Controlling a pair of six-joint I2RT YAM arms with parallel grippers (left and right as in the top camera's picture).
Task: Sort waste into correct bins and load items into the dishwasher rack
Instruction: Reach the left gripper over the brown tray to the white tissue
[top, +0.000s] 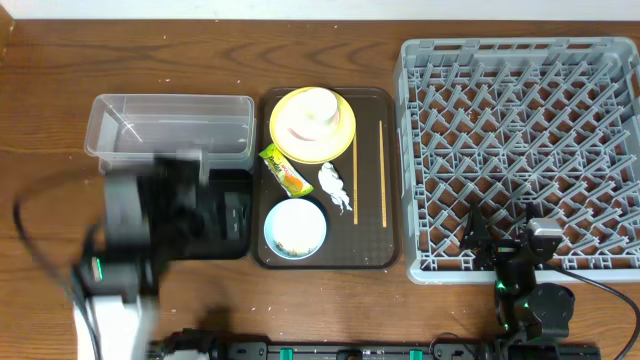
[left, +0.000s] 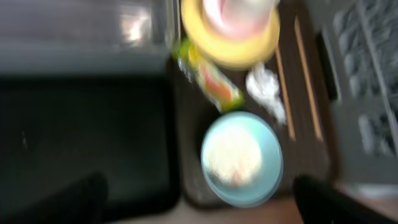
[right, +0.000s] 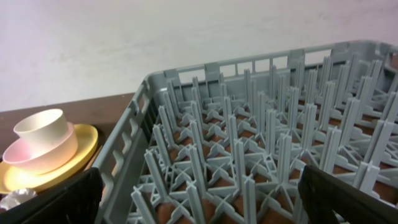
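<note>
The grey rack (top: 520, 150) fills the right side of the tabletop (top: 60, 60), from the far edge almost to the near edge, and its pegs hold nothing. A brown tray (top: 385, 255) lies mid-tabletop just left of it.

At the tray's far end a yellow plate (top: 343, 130) carries a pink bowl (right: 40, 155) with a white cup (right: 40, 127) upright inside it. Toward the near edge sits a blue bowl (top: 295, 228) holding whitish rice scraps (left: 233, 155). Between plate and bowl lie a green-and-orange wrapper (top: 283, 170) and, to its right, a crumpled tissue (top: 335, 187). Two chopsticks (top: 381, 172) lie side by side along the tray's right side, running from far to near and a little apart from each other.

Left of the brown tray, a clear tub (top: 170, 130) stands toward the far edge. A black tray (top: 232, 215) lies just nearside of it, partly covered by the left arm (top: 140, 220), which is blurred.

The left jaws are spread wide with nothing between them. The wrist view shows their dark fingers (left: 74, 199) at the lower corners, above the black tray and the blue bowl.

The right arm (top: 535, 290) is at the near edge, by the middle of the rack's near side. The right jaws are likewise parted and empty, their fingers (right: 68, 199) framing the rack's pegs.
</note>
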